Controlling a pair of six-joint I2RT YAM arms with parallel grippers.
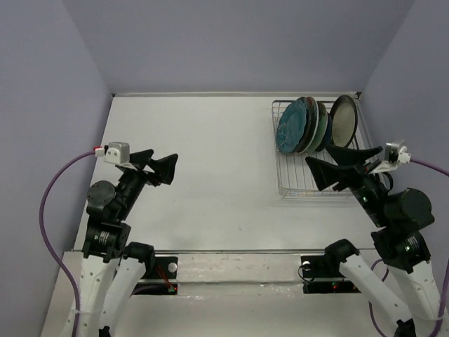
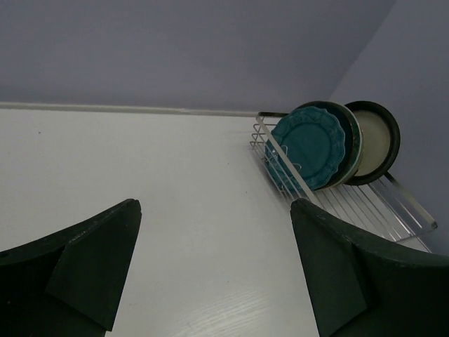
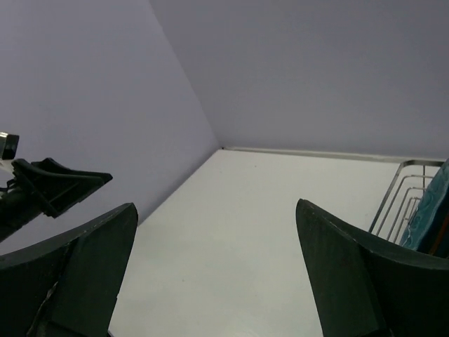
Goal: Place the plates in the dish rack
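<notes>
The silver wire dish rack [image 1: 309, 179] stands at the back right of the white table. Several plates stand upright in its far end: a teal scalloped plate [image 1: 291, 126] in front, darker teal and mint plates packed behind it, and a dark-rimmed cream plate [image 1: 344, 121] at the right. The left wrist view shows the rack [image 2: 365, 210], the scalloped plate [image 2: 309, 144] and the cream plate [image 2: 379, 137]. My left gripper [image 1: 163, 157] [image 2: 215, 205] is open and empty over the table's left side. My right gripper [image 1: 316, 175] [image 3: 216, 206] is open and empty above the rack's near end.
Lilac walls close in the table at the back and both sides. The right wrist view shows the rack's corner [image 3: 396, 196] at its right and my left gripper [image 3: 63, 182] at its far left. The arm bases stand at the near edge.
</notes>
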